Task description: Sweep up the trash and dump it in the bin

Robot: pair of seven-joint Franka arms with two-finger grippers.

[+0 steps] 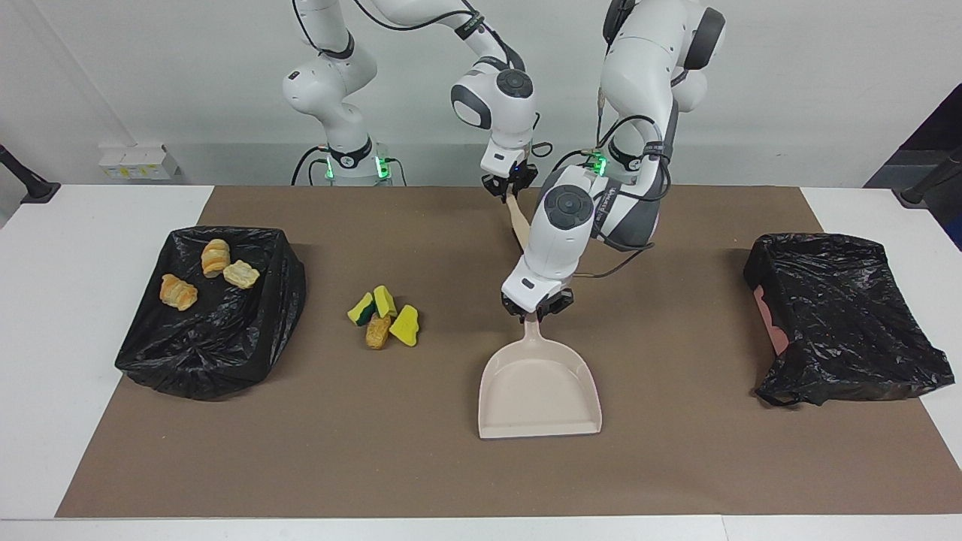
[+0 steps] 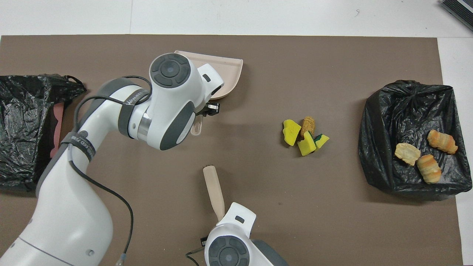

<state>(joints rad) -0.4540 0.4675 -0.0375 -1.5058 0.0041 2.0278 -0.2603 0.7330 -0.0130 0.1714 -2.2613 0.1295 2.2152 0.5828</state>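
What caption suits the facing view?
Left gripper grips the dustpan, right gripper the brush; sponge scraps await.

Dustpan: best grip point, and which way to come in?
Grip the narrow handle, coming from above with the fingers across its width. It is slim and sticks out of the dustpan toward the robots, while the pan body looks too wide to pinch. The left gripper is shut on it there. The right gripper holds the brush.
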